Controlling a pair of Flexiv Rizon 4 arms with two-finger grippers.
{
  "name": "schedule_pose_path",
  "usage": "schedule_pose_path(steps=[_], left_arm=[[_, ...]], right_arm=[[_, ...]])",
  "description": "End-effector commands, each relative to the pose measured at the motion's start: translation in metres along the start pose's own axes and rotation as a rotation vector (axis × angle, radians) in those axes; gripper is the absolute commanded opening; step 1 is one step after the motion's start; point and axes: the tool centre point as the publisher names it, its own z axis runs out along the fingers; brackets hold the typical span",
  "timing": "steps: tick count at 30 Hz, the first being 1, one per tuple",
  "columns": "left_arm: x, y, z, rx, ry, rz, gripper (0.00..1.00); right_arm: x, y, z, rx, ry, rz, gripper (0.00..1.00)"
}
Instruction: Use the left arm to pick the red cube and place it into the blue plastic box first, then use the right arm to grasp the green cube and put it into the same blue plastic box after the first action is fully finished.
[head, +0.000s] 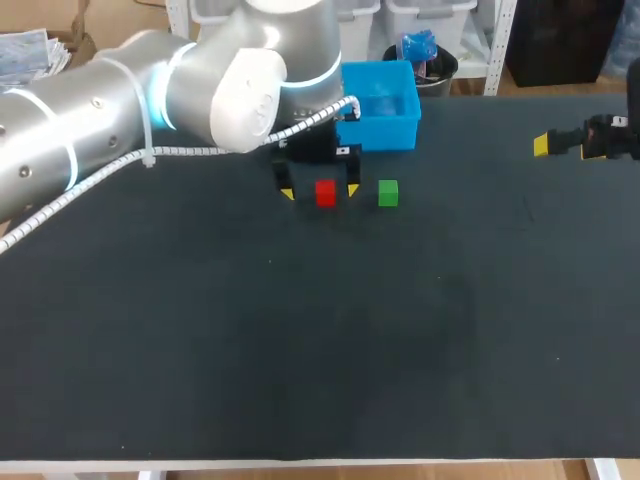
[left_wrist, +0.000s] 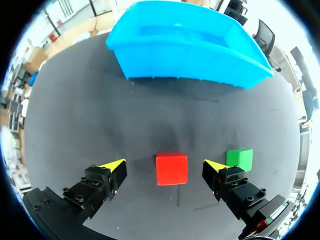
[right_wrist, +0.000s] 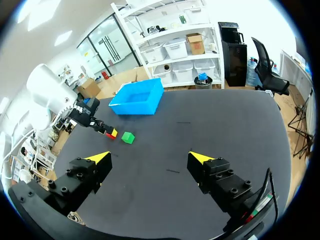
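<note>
**Step in hand:** the first action, my left arm's pick of the red cube. Nothing has been placed yet.

**Left arm:** The left claw (left_wrist: 165, 166) is released, with one yellow tip on either side of the red cube (left_wrist: 171, 169). Bare table (left_wrist: 75, 115) shows in both gaps, so neither finger touches the cube. The cube sits flat on the table, roughly centred between the tips.

**Other task items:** The green cube (left_wrist: 239, 159) lies just beside the outer face of one finger, apart from the red cube. The blue plastic box (left_wrist: 185, 57) stands ahead of the claw, beyond both cubes. It appears to hold nothing, though the arm hides part of it in the head view.

**Right arm:** The right claw (right_wrist: 150, 159) is released and grasps nothing. It hangs at the table's right side, well apart from the cubes.

**Reservation:** From these views I cannot say for certain that the left tips are low enough to take the cube's sides squarely.

**Next move, in my judgement:**
- Confirm the height, then clench the left claw on the red cube without nudging the green one.
- Lift clear of the box wall, carry the cube forward over the box and let go.
- Hold the right arm back until the red cube lies inside.
</note>
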Motion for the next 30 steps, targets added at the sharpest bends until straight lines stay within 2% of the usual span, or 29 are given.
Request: schedule_pose_path(steps=[1,8,9,10,11,12,30], left_arm=[[0.0001,-0.0007,0.0005,-0.003,0.0,-0.002,1.0],[-0.0001,0.0013,0.0025,-0.01,-0.006,0.0,1.0],[-0.0001,0.0015,0.0029,-0.008,-0.006,0.0,0.75],[0.0,0.0018,0.0034,-0.008,-0.001,-0.007,0.37],[0.0,0.0021,0.0038,-0.01,0.0,-0.007,0.12],[0.0001,0.0023,0.0041,-0.01,0.001,-0.007,0.0],[0.0001,-0.0014,0.0003,0.005,-0.01,0.008,0.0]], right_arm=[[-0.0003,0.0003,0.0005,0.002,0.001,0.0,1.0],[-0.0003,0.0003,0.0005,0.002,0.001,0.0,1.0],[-0.0003,0.0003,0.0005,0.002,0.001,0.0,1.0],[-0.0003,0.0003,0.0005,0.002,0.001,0.0,1.0],[-0.0003,0.0003,0.0005,0.002,0.001,0.0,1.0],[-0.0003,0.0003,0.0005,0.002,0.001,0.0,1.0],[-0.0003,0.0003,0.0005,0.002,0.001,0.0,1.0]])
